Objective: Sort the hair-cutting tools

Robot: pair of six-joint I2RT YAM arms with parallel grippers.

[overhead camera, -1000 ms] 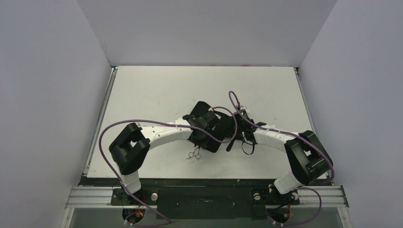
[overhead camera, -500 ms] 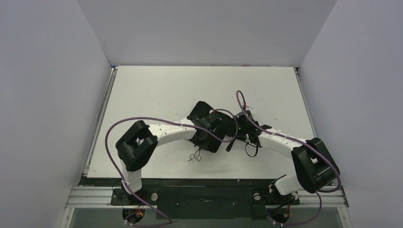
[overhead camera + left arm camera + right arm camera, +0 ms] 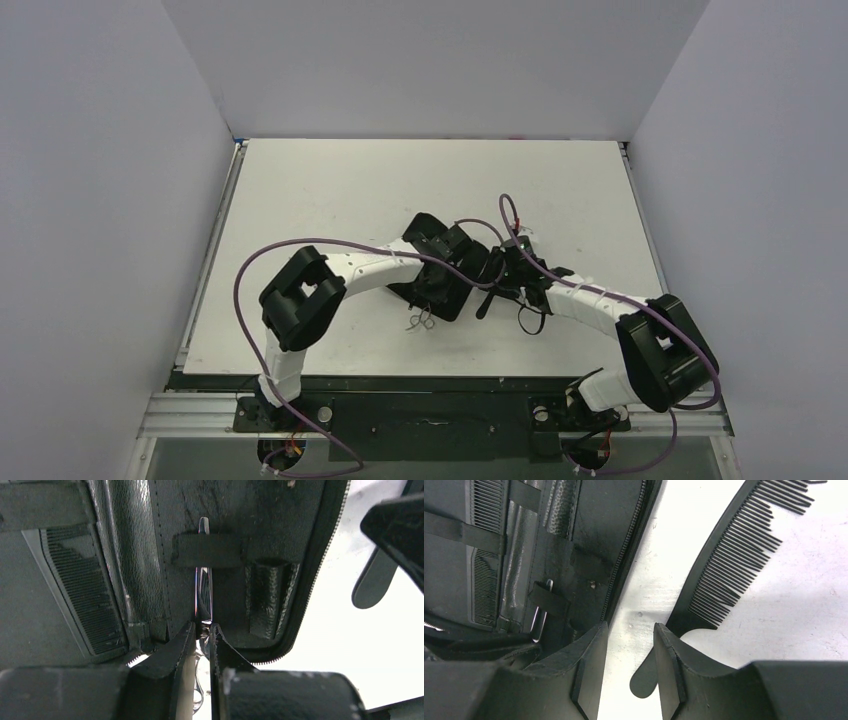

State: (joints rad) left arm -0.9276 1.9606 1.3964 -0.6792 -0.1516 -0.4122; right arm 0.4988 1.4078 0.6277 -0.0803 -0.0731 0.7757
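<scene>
Scissors (image 3: 202, 587) lie with their long axis running from the near edge of the counter (image 3: 330, 190) toward the far edge. The blades are together and tucked under an elastic loop (image 3: 207, 550) inside the open black case (image 3: 280, 510), tip pointing away. The finger rings stick out over the case's near rim, about midway between the counter's left and right edges and closer to the near one. The left gripper (image 3: 202, 626) is pinched on them just below the loop, near the pivot. The comb (image 3: 724, 565) lies flat on the bare counter just right of the case's zip. Its rounded handle end is toward the near edge, its teeth facing away from the case. The right gripper (image 3: 630, 627) hangs spread over that handle end, gripping nothing. A second comb (image 3: 75, 595) sits strapped in the case.
</scene>
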